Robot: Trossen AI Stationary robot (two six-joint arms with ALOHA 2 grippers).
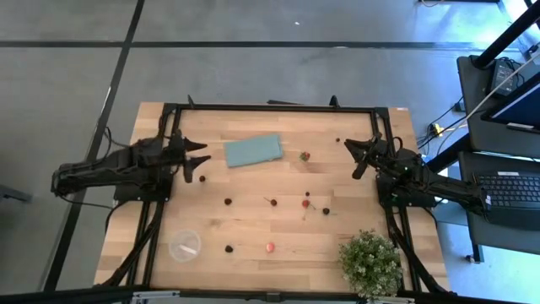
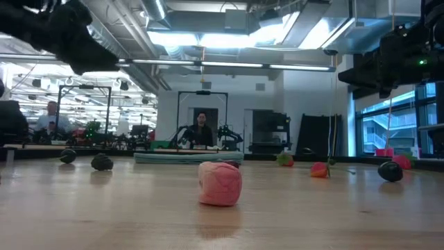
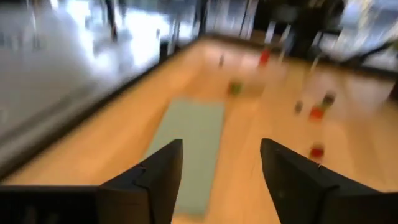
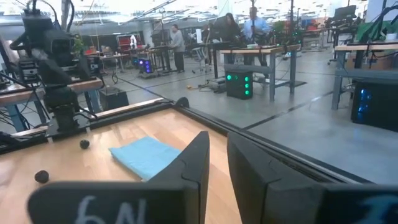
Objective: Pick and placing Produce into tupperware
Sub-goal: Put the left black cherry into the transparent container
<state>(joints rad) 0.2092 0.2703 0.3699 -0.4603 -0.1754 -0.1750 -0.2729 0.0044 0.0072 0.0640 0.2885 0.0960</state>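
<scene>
Nearest piece: red produce lay on the worktop closest to the low camera.
Plant: stood at the worktop's corner.
Teal cloth: lay flat near the left claw.
Tupperware: stood upright, well apart from both claws.
Left claw: fingers apart, empty.
Right claw: fingers nearly together, empty.
Dark berries: scattered mid-worktop.

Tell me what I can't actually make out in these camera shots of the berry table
- Tupperware: whether any produce is inside, too small from above.
- Produce: the left wrist view is smeared, so pieces are only coloured blobs.
- Potted plant: its pot, hidden under the foliage.
- Left gripper: the low view cuts it off at the top edge.
</scene>
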